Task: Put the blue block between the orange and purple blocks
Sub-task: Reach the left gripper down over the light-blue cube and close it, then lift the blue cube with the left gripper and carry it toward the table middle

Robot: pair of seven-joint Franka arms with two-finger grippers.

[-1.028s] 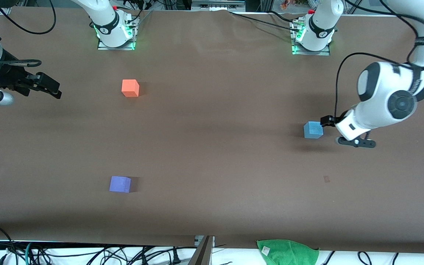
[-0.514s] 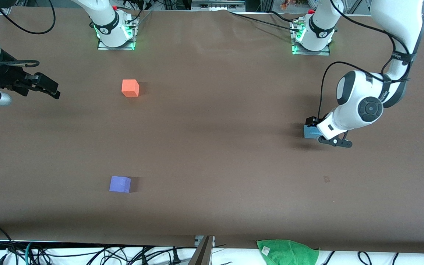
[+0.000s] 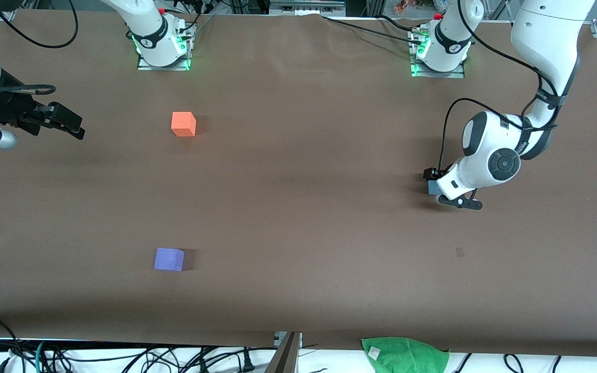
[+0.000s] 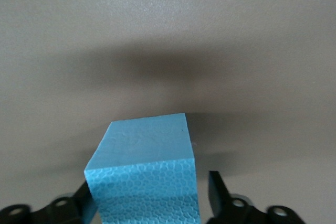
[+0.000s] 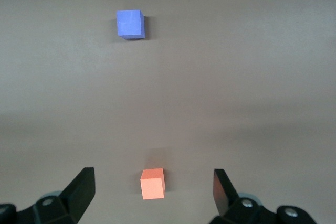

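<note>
The blue block (image 3: 433,188) sits on the table toward the left arm's end, mostly hidden under the left hand. My left gripper (image 3: 436,181) is low at the table, open, with one finger on each side of the blue block (image 4: 144,171); a small gap shows at one finger (image 4: 215,190). The orange block (image 3: 183,124) lies toward the right arm's end, and the purple block (image 3: 168,259) lies nearer the front camera than it. My right gripper (image 3: 70,125) waits open and empty in the air at its end; its wrist view shows the orange block (image 5: 152,183) and the purple block (image 5: 129,24).
The brown table (image 3: 298,207) bears only the three blocks. A green cloth (image 3: 404,354) lies at the table's edge nearest the front camera. Cables hang along that edge.
The left arm has come down and moved toward the blue block; its fingers now straddle it and the hand covers most of it. The right arm and the blocks have not moved.
</note>
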